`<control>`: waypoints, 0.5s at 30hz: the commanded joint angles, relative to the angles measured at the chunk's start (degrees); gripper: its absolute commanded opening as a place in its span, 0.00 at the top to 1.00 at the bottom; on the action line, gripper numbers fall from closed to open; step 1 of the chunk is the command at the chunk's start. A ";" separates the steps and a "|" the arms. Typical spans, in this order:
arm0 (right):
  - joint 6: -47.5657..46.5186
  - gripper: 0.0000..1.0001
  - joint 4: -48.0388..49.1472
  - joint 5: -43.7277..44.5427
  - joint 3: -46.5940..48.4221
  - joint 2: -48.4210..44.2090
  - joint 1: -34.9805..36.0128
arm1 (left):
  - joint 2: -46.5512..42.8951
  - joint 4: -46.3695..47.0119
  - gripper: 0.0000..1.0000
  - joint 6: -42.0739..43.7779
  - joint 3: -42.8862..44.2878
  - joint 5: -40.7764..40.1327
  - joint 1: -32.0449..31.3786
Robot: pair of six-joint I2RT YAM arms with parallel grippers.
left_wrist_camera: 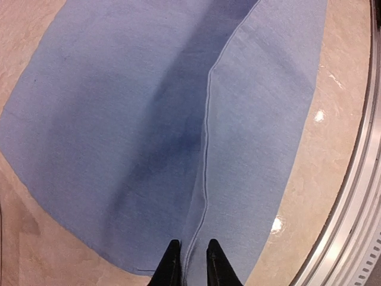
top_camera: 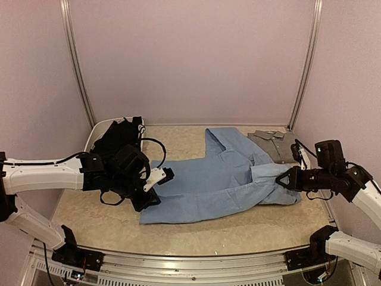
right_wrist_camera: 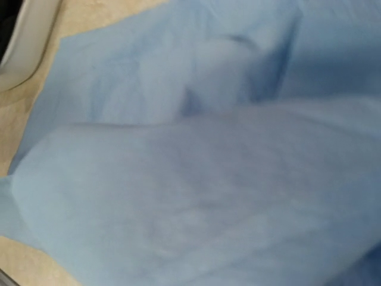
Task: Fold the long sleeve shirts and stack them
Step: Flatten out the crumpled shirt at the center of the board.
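Left gripper (left_wrist_camera: 189, 262) has its jaws just a crack apart, hovering over the folded edge of the light blue shirt (top_camera: 220, 179) at its left end. Right gripper (top_camera: 286, 179) is at the shirt's right end, its jaws nearly shut, though its own camera shows nothing but blurry blue cloth. The shirt lies stretched left to right across the middle of the table (top_camera: 196, 229). A folded grey shirt (top_camera: 272, 143) sits just beyond it at far right, and a black shirt (top_camera: 116, 140) is bunched up at far left.

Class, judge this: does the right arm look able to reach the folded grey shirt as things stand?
Probably yes. The grey shirt lies uncovered just beyond the right end effector, with only an edge of the light blue shirt beside it.
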 commanded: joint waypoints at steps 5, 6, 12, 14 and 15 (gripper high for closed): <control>13.79 0.92 -13.10 4.84 -2.00 -12.84 0.65 | 0.80 -4.12 0.67 -4.12 1.60 7.29 -4.53; 14.61 0.83 -14.04 4.96 -2.21 -14.16 0.67 | 0.43 -4.03 0.62 -4.21 1.48 7.98 -4.57; 13.49 0.11 -16.35 1.98 -2.13 -14.45 0.84 | -2.07 -3.05 0.21 -3.73 1.69 11.85 -4.65; 12.16 0.02 -17.75 2.66 0.05 -12.86 0.83 | -2.84 -2.46 0.02 -3.11 1.86 12.24 -4.56; 11.39 0.01 -18.51 3.72 1.54 -12.17 0.79 | -3.16 -1.88 0.01 -2.59 1.94 12.39 -4.52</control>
